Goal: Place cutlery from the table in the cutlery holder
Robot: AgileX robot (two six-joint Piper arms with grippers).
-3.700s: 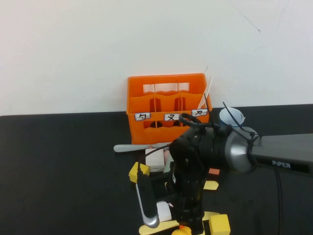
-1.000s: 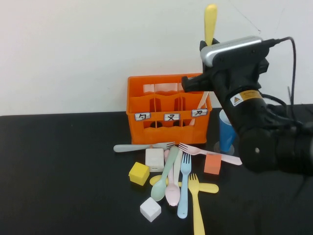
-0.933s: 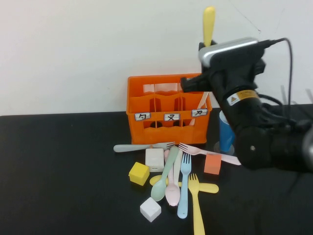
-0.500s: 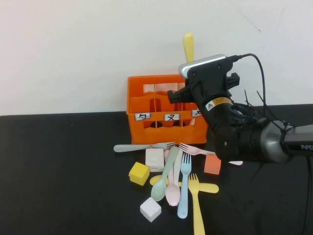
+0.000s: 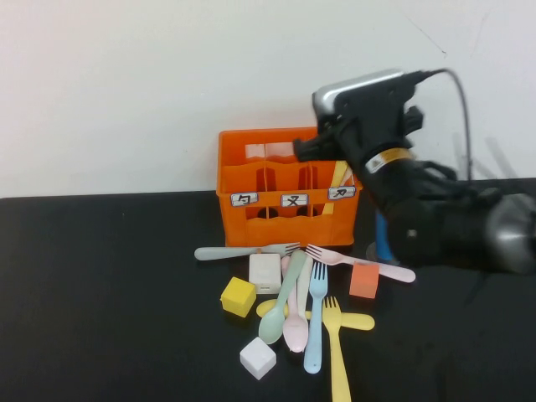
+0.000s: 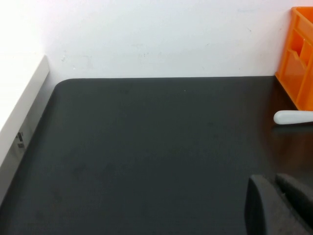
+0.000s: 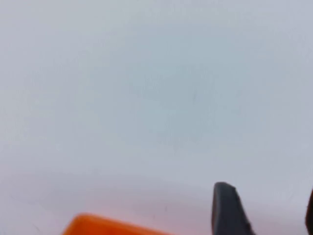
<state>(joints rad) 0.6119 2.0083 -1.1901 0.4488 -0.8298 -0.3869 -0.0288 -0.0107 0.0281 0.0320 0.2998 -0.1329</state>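
The orange cutlery holder (image 5: 285,194) stands at the back of the black table (image 5: 109,293). A yellow piece of cutlery (image 5: 339,179) leans inside its right compartment. My right gripper (image 5: 311,149) hovers just above that compartment; in the right wrist view it (image 7: 268,210) is open and empty, over the holder's rim (image 7: 98,224). Several pastel forks and spoons lie in front: a mint piece (image 5: 243,251), a pink fork (image 5: 360,261), a blue fork (image 5: 316,327), a yellow fork (image 5: 337,356). My left gripper (image 6: 281,205) is shut, well above bare table, far from the holder (image 6: 301,63).
Among the cutlery lie a white block (image 5: 265,272), a yellow cube (image 5: 238,296), a white cube (image 5: 257,358) and an orange cube (image 5: 363,280). A blue cup (image 5: 383,239) stands right of the holder, partly behind my right arm. A pale handle (image 6: 293,116) shows in the left wrist view.
The yellow piece stood upright in my right gripper high above the holder; now it sits in the right compartment and the gripper is open. The right arm rose from low over the table to above the holder.
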